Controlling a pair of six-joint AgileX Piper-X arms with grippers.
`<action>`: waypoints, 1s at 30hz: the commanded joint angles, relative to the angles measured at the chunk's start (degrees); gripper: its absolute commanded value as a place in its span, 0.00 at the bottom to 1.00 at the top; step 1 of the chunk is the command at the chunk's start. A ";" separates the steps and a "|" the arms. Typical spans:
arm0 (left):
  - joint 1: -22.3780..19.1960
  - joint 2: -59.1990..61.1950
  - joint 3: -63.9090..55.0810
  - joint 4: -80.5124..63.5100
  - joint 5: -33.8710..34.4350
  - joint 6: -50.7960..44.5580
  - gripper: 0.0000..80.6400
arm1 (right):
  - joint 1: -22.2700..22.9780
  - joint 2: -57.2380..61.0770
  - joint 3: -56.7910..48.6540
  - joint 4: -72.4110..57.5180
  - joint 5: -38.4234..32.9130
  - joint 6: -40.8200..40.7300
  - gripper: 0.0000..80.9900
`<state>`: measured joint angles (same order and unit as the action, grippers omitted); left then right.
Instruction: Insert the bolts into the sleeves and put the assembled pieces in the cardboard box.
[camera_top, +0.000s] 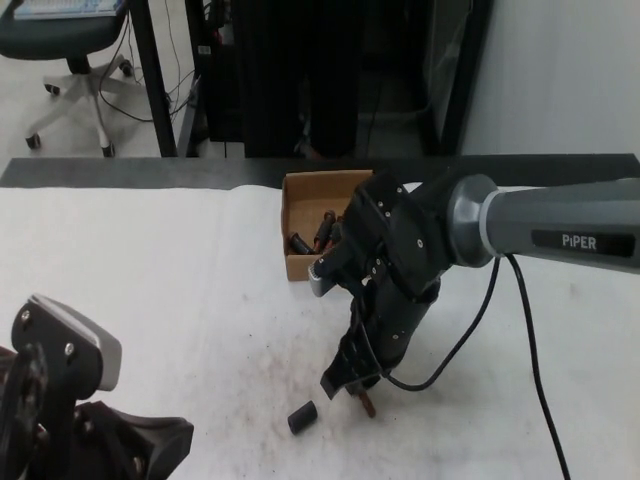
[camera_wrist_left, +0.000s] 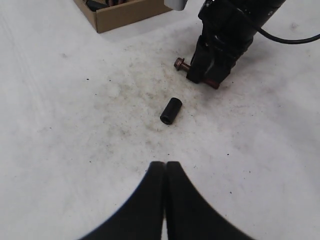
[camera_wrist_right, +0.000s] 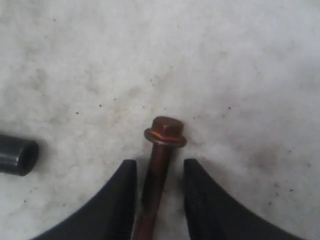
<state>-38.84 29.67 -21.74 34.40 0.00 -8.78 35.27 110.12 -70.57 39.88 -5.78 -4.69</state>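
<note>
Left jaws pressed together; right jaws apart.

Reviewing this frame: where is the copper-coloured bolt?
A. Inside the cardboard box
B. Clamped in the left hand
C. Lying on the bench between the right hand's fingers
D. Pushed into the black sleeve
C: the right wrist view shows the bolt flat on the bench between the right hand's two spread fingers, with the sleeve lying apart from it.

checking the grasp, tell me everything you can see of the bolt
The bolt is coppery-brown metal with a flanged hex head. It lies flat on the stained white bench cover, shank between the open right gripper fingers, head poking out past them. Slim gaps seem to show either side. The sleeve lies apart.
</note>
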 joint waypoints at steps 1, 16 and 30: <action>0.18 -0.53 -0.01 -0.09 -1.01 0.26 0.00 | 0.15 0.06 -0.39 -2.11 1.85 -0.47 0.38; 0.18 -0.53 -0.01 -0.36 -1.28 0.26 0.00 | 0.17 3.56 -0.39 -1.04 4.60 -5.73 0.22; 0.18 2.06 -0.01 -8.63 14.17 0.49 0.00 | -0.33 -5.40 -7.09 6.56 4.51 -2.03 0.01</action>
<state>-38.84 30.44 -21.74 29.86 8.35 -8.60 35.27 108.13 -76.32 45.98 -0.47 -8.76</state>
